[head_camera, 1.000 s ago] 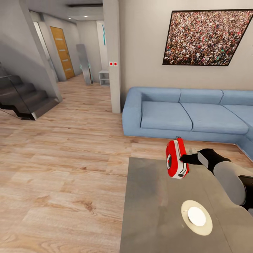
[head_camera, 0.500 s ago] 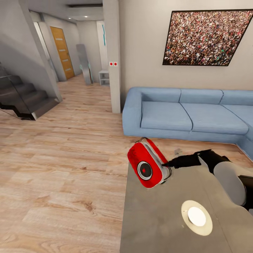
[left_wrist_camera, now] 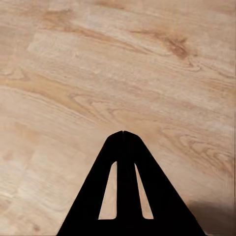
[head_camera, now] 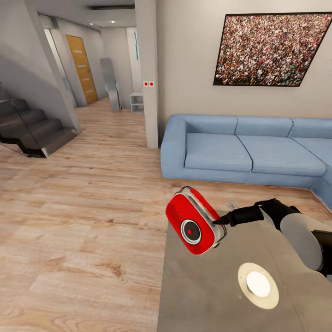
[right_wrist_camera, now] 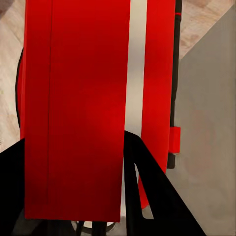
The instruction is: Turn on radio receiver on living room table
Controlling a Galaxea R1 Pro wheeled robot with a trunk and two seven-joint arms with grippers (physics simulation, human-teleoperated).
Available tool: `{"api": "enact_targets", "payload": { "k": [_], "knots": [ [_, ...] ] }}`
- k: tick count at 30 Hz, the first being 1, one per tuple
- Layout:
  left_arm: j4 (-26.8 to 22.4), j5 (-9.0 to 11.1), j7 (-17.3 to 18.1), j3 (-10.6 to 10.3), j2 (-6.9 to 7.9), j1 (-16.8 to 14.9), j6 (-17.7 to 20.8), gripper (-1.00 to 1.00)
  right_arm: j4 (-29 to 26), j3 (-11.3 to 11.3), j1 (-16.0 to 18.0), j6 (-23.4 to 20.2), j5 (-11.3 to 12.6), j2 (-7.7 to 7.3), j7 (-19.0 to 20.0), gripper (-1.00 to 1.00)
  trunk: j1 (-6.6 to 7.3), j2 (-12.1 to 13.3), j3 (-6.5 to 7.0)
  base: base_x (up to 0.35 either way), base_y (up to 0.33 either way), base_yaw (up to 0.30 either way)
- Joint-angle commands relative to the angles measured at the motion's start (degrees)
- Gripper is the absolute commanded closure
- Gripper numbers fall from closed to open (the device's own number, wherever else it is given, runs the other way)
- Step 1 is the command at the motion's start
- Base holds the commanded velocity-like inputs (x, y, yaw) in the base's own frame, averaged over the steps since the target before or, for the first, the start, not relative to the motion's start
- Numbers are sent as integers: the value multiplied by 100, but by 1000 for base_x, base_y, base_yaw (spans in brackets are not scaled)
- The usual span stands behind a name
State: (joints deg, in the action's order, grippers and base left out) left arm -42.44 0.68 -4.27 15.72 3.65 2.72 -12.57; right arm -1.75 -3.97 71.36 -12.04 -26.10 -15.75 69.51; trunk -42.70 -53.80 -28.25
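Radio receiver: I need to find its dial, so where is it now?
In the head view, the radio receiver sits tilted at the table's far left corner, at the right hand's tip, with the blue sofa behind.

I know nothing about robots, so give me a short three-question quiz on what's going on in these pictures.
1. True or false: the radio receiver lies flat on the table.
2. Which gripper holds the radio receiver? A) left B) right C) both
3. Fill in: the flat round white disc rests on the ____.

Key
1. False. It is lifted and tilted over the table's far left corner, dial facing the camera.
2. B. The right gripper is clamped on its side; the left gripper hangs shut over the wood floor.
3. table
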Motion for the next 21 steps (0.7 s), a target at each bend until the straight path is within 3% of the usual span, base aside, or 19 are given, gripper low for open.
{"api": "enact_targets", "payload": {
  "k": [1, 4, 6, 7, 9, 11, 12, 15, 16, 18, 21],
  "knots": [
    [-56, 18, 8, -3, -11, 0, 15, 100, -1, -43, 1, 0, 8, 1, 1, 100, 0, 0, 0, 0, 0, 0],
    [-810, 49, 138, -33, -34, -63, 525, 100, -1, -43, 1, 0, 8, 2, 1, 100, 0, 0, 0, 0, 0, 0],
    [-1209, 53, 317, -82, -77, -200, 1286, 100, -1, -43, 1, 0, 7, 2, 1, 100, 0, 0, 0, 0, 0, 0],
    [-1504, 54, 487, -177, -154, -363, 1913, 100, -1, -43, 1, 0, 5, 2, 1, 100, 0, 0, 0, 0, 0, 0],
    [-1935, 55, 663, -360, -271, -600, 2637, 100, -1, -43, 1, 0, 3, 2, 1, 100, 0, 0, 0, 0, 0, 0],
    [-2394, 55, 761, -748, -451, -869, 3288, 100, -1, -43, 1, 0, 6, 2, 1, 100, 0, 0, 0, 0, 0, 0],
    [-2555, 55, 806, -1112, -607, -1047, 3602, 100, -1, -43, 1, 0, 6, 2, 1, 100, 0, 0, 0, 0, 0, 0],
    [-2670, 49, 901, -1894, -1021, -1453, 4103, 100, -1, -43, 1, 0, 2, 2, 1, 100, 0, 0, 0, 0, 0, 0],
    [-2696, 39, 941, -2243, -1364, -1713, 4341, 100, -1, -43, 1, 0, 1, 2, 1, 100, 0, 0, 0, 0, 0, 0],
    [-2710, 35, 970, -2442, -1364, -2004, 4543, 100, -1, -43, 1, 0, 0, 2, 1, 100, 0, 0, 0, 0, 0, 0],
    [-2705, 42, 1129, -2501, -1364, -2167, 4602, 100, -1, -43, 1, 0, -1, 2, 1, 100, 0, 0, 0, 0, 0, 0]
  ]
}}
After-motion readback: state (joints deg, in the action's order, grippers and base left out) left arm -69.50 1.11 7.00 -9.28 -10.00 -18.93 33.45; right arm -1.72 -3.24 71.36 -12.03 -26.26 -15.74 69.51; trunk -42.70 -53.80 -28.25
